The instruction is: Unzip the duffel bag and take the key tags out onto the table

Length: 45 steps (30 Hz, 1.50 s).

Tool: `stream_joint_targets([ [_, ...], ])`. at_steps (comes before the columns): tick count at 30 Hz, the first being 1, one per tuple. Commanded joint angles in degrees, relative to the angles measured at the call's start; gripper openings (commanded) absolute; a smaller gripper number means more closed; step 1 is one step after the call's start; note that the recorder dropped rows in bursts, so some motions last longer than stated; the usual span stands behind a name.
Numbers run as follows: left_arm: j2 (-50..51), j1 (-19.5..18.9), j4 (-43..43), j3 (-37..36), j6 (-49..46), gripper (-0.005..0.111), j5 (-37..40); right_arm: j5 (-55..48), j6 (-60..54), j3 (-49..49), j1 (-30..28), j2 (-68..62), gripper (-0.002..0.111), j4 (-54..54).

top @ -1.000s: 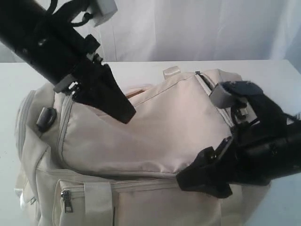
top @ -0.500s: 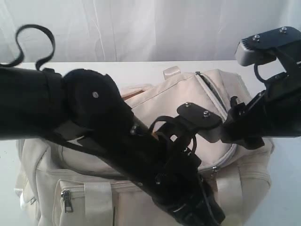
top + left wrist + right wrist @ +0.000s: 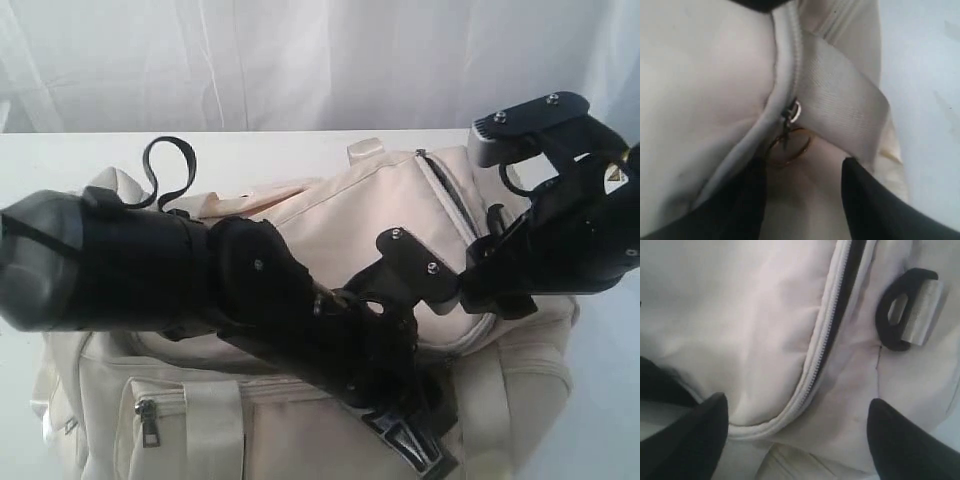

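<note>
apart, left fingers (image 3: 867, 200) near zipper pull (image 3: 789, 124)

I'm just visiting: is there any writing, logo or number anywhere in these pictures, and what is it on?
No readable text anywhere in these views.
Duffel bag: plain cream fabric, no print showing.
Metal buckle: bare, no engraving visible.
Left hand: pale grey marks in the exterior view, too blurred to read.

The duffel bag (image 3: 350, 210) was matt cream woven cloth; its strap (image 3: 840, 110) had a ribbed, satin sheen. The zipper pull (image 3: 787, 132) was shiny metal, the buckle (image 3: 920, 310) dull brushed metal.
</note>
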<state>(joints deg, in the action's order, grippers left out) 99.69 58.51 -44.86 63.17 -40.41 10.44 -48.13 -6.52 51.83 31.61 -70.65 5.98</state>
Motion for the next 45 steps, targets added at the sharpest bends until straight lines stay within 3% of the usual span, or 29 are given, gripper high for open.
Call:
stream_joint_targets([
  [1, -0.7, 0.5, -0.8, 0.8, -9.9, 0.052, -4.4, 1.7, 0.4, 0.1, 0.2, -2.6, 0.066, 2.1],
  [5, -0.7, 0.5, -0.8, 0.8, -13.5, 0.052, -6.3, 2.7, 0.4, 0.1, 0.2, -3.9, 0.061, 2.3],
  [14, 0.2, 0.8, -0.9, 0.8, -13.5, 0.052, -4.2, 4.5, 0.4, 0.1, 0.2, -6.8, 0.045, 3.4],
  [20, 1.9, 1.7, -1.0, 0.9, -13.5, 0.052, -5.6, 4.6, 0.4, 0.1, 0.2, -8.1, 0.039, 3.5],
  [22, 2.0, 2.2, -1.2, 0.9, -13.5, 0.050, -7.4, 4.9, 0.4, 0.1, 0.2, -8.1, 0.032, 3.5],
  [24, 2.0, 2.3, -1.2, 0.9, -13.1, 0.039, -8.8, 4.9, -0.3, 0.1, 0.2, -8.1, 0.018, 3.7],
  [28, 2.0, 2.3, -1.2, 0.9, -11.9, 0.019, -9.3, 4.9, -1.1, 0.1, 0.2, -8.1, 0.004, 4.0],
  [32, 0.7, 2.3, -1.3, 0.9, -11.7, 0.000, -8.7, 4.9, -1.2, 0.1, 0.2, -8.0, 0.003, 4.5],
  [45, -6.2, 2.2, -1.3, 0.9, -11.7, 0.000, -5.7, 5.7, -0.7, 0.1, 0.2, -7.2, 0.003, 4.5],
])
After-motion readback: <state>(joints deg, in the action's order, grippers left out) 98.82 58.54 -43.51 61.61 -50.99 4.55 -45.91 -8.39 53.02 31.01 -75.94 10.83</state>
